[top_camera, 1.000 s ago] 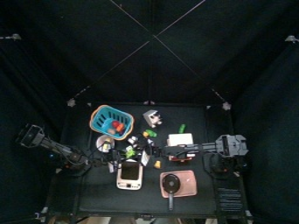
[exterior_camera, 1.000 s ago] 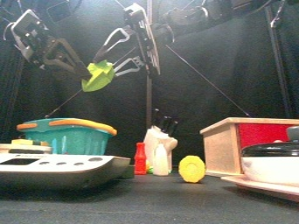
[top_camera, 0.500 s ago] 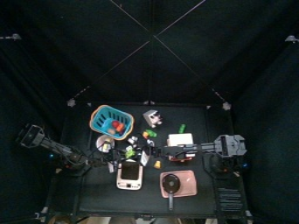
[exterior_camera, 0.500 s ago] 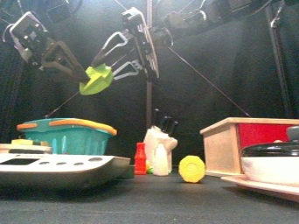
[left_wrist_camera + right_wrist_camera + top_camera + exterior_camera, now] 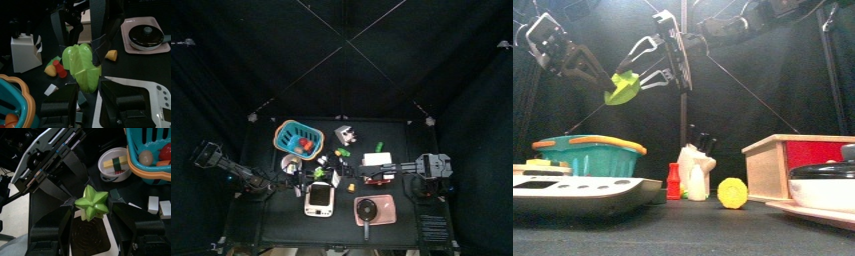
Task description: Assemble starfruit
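The yellow-green starfruit [image 5: 624, 88] hangs in the air high above the table's left part, between both grippers. In the left wrist view it [image 5: 80, 62] looks like two pieces held end to end. My left gripper [image 5: 87, 84] is shut on one end. My right gripper [image 5: 92, 204] is shut on the other end, where the star-shaped face [image 5: 93, 199] shows. In the front view the left gripper [image 5: 604, 80] comes from the left and the right gripper [image 5: 651, 72] from the right. From above the fruit [image 5: 319, 173] is a small green spot.
On the table stand a teal basket [image 5: 589, 155] with toy food, a white toy device [image 5: 580, 190], a white knife block [image 5: 696, 170], a yellow slice [image 5: 732, 192], a wooden box [image 5: 800, 160], a pot on a pink tray [image 5: 373, 210] and a white bowl [image 5: 117, 164].
The starfruit and both grippers have shifted only slightly, dipping a little and coming back up. Both grippers keep their hold.
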You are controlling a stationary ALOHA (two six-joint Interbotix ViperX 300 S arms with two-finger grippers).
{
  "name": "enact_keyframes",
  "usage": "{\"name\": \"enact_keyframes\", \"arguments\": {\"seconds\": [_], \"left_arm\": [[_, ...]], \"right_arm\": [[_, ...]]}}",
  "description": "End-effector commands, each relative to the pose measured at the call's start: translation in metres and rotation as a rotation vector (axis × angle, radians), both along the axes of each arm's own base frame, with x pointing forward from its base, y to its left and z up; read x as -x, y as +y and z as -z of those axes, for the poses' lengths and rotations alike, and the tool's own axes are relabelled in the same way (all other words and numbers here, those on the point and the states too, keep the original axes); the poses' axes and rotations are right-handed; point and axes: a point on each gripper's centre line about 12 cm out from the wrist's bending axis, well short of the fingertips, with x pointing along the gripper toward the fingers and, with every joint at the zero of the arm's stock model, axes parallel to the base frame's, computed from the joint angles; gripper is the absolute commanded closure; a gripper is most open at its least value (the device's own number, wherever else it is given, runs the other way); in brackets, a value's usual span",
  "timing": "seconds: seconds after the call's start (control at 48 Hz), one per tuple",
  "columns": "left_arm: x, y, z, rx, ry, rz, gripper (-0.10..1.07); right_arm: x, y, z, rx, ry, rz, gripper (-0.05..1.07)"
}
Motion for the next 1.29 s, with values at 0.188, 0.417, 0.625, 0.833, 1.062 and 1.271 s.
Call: {"name": "enact_keyframes", "arguments": {"seconds": [0.188,0.417,0.625,0.833,1.062,1.271], "left_arm": [[-0.002,-0.003,-0.014,-0.015,-0.054,0.005,0.38],[0.0,-0.003,-0.011,-0.015,-0.044,0.006,0.27],[0.0,-0.002,-0.011,-0.009,-0.043,-0.004,0.06],[0.003,0.0,-0.007,-0.013,-0.033,-0.005,0.01],[0.006,0.002,-0.004,-0.007,-0.027,-0.011,0.01],[0.008,0.003,-0.001,0.002,-0.016,-0.018,0.01]], "right_arm": [[0.0,0.0,-0.01,0.004,-0.023,-0.001,0.3],[0.003,0.0,-0.013,0.006,-0.023,0.0,0.3],[0.004,0.0,-0.013,0.008,-0.017,0.001,0.3],[0.01,-0.001,-0.014,0.006,-0.006,0.006,0.3],[0.013,0.0,-0.012,0.007,-0.001,0.005,0.3],[0.017,-0.001,-0.01,0.006,0.02,0.011,0.3]]}}
